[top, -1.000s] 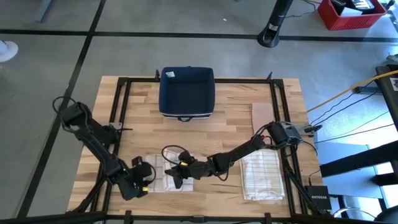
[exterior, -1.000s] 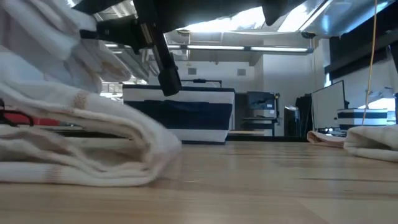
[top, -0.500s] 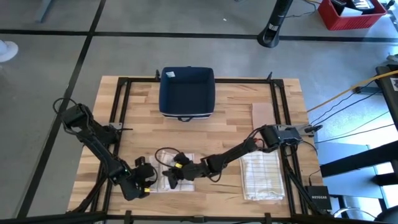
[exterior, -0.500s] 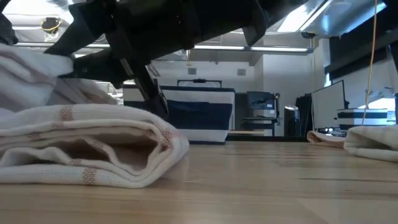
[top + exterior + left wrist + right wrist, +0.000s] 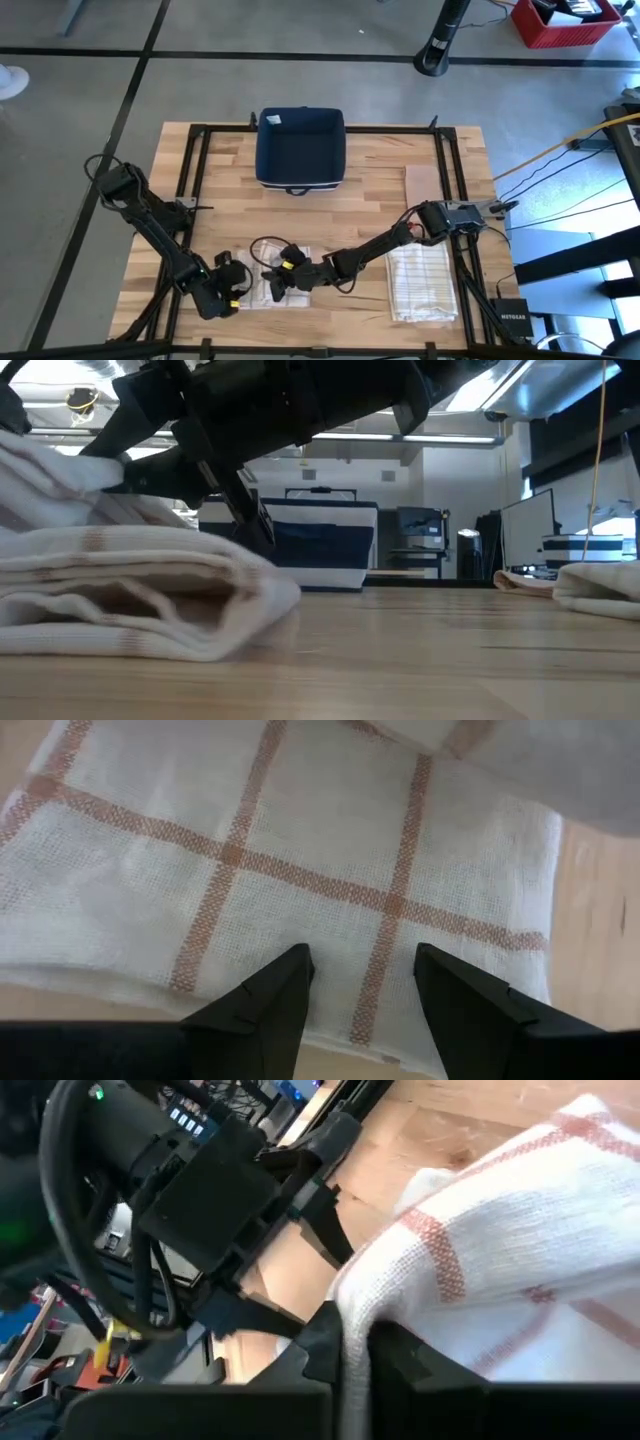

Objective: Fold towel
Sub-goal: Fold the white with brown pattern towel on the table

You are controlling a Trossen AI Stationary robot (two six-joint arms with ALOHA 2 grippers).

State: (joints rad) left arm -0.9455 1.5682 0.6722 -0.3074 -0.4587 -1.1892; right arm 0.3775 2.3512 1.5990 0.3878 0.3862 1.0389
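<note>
A white towel with orange checks (image 5: pixel 252 272) (image 5: pixel 130 600) lies folded in layers at the table's near left. My right gripper (image 5: pixel 272 285) (image 5: pixel 358 1342) reaches in from the table's right and is shut on the towel's upper part. My left gripper (image 5: pixel 232 288) (image 5: pixel 362 965) stands at the towel's left side. It is open and tipped downward, with its fingertips over the checked cloth (image 5: pixel 300 850) near its edge. My left gripper's open fingertips (image 5: pixel 290 982) stand right at the cloth; I cannot tell whether they touch it. My right gripper pinches a bunched edge of the towel (image 5: pixel 372 1305) between its two fingers, coming nearly level from the table's right. The held part (image 5: pixel 55 470) is raised a little above the folded layers, which lie on the table.
A navy bin (image 5: pixel 300 148) (image 5: pixel 300 545) stands at the far middle. A second folded towel (image 5: pixel 420 282) (image 5: pixel 600 585) lies at the near right, with a tan cloth (image 5: pixel 422 185) beyond it. Black frame rails (image 5: pixel 190 180) run along the table's sides.
My right gripper has sunk a little, staying shut on the towel. The towel's upper part has been lowered a little toward the lower layers, which stayed on the table.
</note>
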